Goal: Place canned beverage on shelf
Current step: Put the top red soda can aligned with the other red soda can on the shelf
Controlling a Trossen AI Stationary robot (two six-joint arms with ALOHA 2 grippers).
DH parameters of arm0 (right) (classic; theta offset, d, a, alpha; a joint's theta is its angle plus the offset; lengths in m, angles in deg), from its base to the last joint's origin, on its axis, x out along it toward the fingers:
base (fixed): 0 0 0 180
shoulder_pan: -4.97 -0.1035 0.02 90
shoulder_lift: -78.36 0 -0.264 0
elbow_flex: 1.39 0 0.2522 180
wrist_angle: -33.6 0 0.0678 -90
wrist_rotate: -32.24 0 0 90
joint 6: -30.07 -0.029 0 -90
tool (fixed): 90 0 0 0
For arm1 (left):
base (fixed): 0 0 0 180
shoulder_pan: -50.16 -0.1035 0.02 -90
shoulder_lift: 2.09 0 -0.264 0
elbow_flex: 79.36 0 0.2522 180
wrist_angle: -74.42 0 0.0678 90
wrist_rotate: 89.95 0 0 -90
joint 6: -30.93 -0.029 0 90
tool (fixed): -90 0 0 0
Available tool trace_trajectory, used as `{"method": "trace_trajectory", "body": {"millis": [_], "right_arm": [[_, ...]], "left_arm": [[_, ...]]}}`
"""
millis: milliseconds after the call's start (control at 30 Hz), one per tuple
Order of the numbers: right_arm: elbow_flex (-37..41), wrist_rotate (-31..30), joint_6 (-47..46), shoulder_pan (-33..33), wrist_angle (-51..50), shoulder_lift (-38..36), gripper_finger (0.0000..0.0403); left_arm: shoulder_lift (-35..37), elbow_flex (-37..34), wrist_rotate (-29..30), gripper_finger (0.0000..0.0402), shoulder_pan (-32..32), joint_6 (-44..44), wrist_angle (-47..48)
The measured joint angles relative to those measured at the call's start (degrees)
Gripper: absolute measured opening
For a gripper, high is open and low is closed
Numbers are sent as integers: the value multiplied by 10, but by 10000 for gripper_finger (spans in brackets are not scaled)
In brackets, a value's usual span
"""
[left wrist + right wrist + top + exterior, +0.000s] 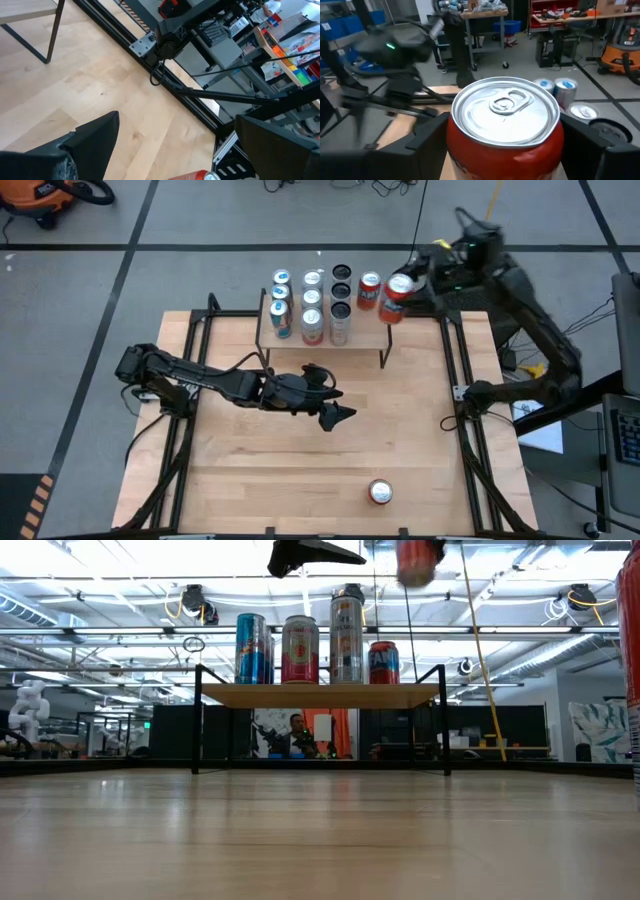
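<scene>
Your right gripper (400,288) is clamped on a red aluminium can with a silver top (395,296), one dark finger on each side of it in the right wrist view, and holds it upright in the air above the right end of the small shelf with a light wood top and thin black legs (365,345). In the low view that red can (418,560) hangs clear above the shelf top (320,695), not touching it. You have a cluster of cans already standing on the shelf: blue-and-white ones (281,300) to the left, silver and dark-topped ones (340,305) in the middle, a shorter red one (369,290) just beside the held can. Your left gripper (335,412) hovers over the middle of the pale wooden surface (300,470), its fingers spread wide and holding nothing. A second red can (380,492) stands on the surface near its front edge, well apart from the shelf; the left wrist view catches its end (197,175).
</scene>
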Motion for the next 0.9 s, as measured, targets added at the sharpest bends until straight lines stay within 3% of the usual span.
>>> {"method": "trace_trajectory", "body": {"millis": [167,333,500,733,900], "right_arm": [[-74,3,-3,-4,-141,-47,283],[-78,29,-44,-22,-259,-126,283],[-40,-51,-72,-36,-319,-225,283],[115,-142,-147,-36,-214,-355,283],[266,-179,-191,-36,-59,-419,283]], "left_arm": [[0,0,0,400,-1,-2,0],[0,0,-1,400,-1,-2,0],[0,0,-20,400,-4,-1,-1],[0,0,-48,400,-19,-16,-2],[0,0,-74,400,-35,-19,-1]]}}
